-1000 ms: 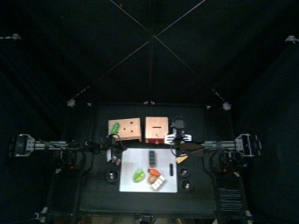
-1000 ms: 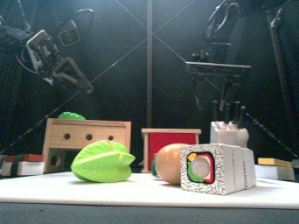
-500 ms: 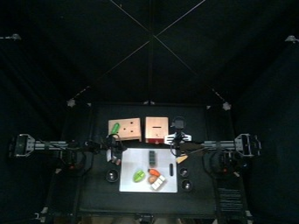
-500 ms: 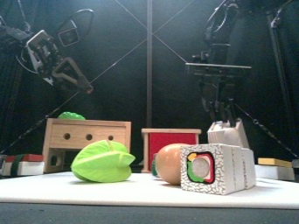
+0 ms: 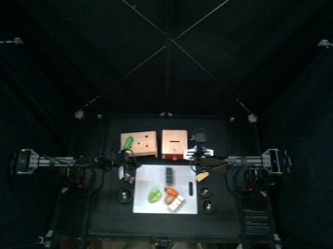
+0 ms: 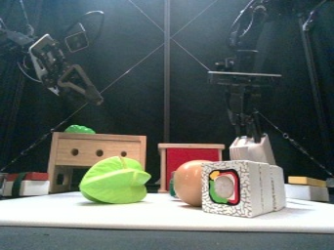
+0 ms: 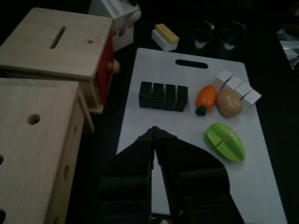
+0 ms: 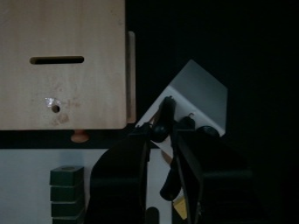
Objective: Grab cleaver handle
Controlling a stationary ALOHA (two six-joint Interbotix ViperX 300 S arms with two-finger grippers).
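Note:
A white knife block (image 6: 252, 148) stands at the back right of the table, behind the cutting board (image 5: 146, 176). My right gripper (image 6: 248, 135) is held at a tilt at its top. In the right wrist view the two jaws (image 8: 170, 125) are closing around a dark cleaver handle at the edge of the white block (image 8: 201, 91); the blade is hidden. My left gripper (image 6: 72, 80) hangs high at the left, away from the block, its jaws (image 7: 153, 140) together and empty above the cutting board (image 7: 251, 197).
A wooden box with holes (image 6: 94, 151) and a red-fronted box (image 6: 189, 152) stand at the back. On the board lie a green leafy toy (image 6: 115, 181), an onion-like ball (image 6: 190, 182), a sushi roll (image 6: 243, 188) and a carrot (image 7: 205, 98).
The right gripper has stayed at the top of the white block and its jaws have narrowed from wide open. The left arm has not moved.

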